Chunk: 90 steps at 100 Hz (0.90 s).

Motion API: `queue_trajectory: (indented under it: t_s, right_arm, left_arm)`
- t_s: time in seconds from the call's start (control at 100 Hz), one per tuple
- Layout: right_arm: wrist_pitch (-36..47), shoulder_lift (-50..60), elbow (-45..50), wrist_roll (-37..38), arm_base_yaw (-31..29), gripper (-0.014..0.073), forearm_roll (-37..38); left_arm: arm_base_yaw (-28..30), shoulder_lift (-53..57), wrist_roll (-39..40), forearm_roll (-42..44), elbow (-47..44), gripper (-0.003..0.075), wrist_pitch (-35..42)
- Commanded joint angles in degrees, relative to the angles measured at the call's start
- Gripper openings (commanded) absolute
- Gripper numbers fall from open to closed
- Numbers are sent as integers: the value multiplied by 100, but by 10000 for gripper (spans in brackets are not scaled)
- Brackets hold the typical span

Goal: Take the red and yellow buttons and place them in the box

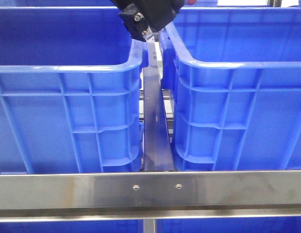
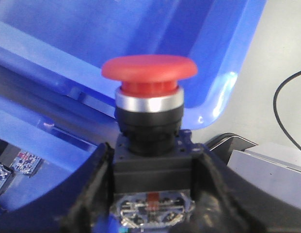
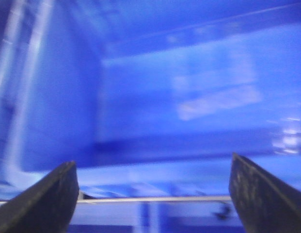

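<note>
Left wrist view shows the left gripper [image 2: 152, 194] clenched on the black body of the red button [image 2: 149, 73], whose cap stands upright above the fingers [image 2: 92, 189], over the rim of a blue crate [image 2: 223, 92]. I judge the risk is a drop at the wrong place: in the front view the dark arm end [image 1: 148, 17] hangs right above the gap between the two crates, over the left crate's rim [image 1: 68, 68], so letting go here could send the button down the gap onto the steel rail [image 1: 155, 131]. The right gripper [image 3: 152, 189] is spread wide and empty, looking into a crate; that view is blurred. The yellow button is not visible.
</note>
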<state>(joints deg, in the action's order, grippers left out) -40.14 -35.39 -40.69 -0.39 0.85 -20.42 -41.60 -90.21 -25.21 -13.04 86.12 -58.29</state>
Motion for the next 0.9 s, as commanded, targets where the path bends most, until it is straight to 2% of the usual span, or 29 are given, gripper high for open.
queue_trajectory:
  t_s: [0.0,0.17,0.37,0.49,0.65,0.89]
  right_arm:
    - [544,-251,-213,-438,-14,652,-923]
    - [-153,-952,-496,-1688,-14,652,-2703]
    - [-653,-1823,-842,-2667,-14,652,-5058]
    - [-1031,-2378,-941,-3227,6,652,-6007]
    - [-1469,-3178,-1151,-3563,147,652,-6498]
    - [-1433,-3986,-1580,-3650,755,652,-6488]
  left_arm:
    - [-40,261,-4,-162,167,136,241]
    - [-40,261,-4,-162,167,136,241]
    - [-40,261,-4,-162,167,136,241]
    - [-40,261,-4,-162,167,136,241]
    - [-40,261,-4,-162,167,136,241]
    - [-40,261,-4,-162,167,136,254]
